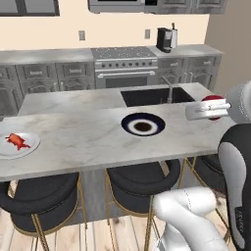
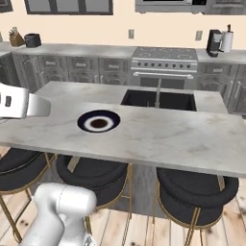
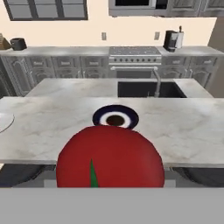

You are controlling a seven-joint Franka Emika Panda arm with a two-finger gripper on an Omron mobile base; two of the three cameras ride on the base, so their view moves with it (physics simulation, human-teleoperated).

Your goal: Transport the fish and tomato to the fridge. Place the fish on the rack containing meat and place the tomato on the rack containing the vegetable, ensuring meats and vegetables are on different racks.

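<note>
The red tomato (image 3: 109, 157) with a green stem mark looms large at the bottom of the hand view, and my gripper (image 1: 212, 109) is shut on it by the middle of the island's near edge. In the left base view the tomato (image 1: 212, 99) peeks out red behind the white hand. Its bulk hides my fingertips. The orange-red fish (image 1: 16, 141) lies on a white plate (image 1: 30, 148) at the island counter's far left, well away from the gripper. The fridge is out of view.
A dark blue bowl (image 1: 142, 125) sits mid-counter on the marble island (image 1: 88, 142). Behind it are the sink (image 1: 154, 96) with its faucet (image 1: 169, 88), the stove (image 1: 125, 61) and a coffee machine (image 1: 164, 39). Black stools (image 1: 41, 198) stand along the near edge.
</note>
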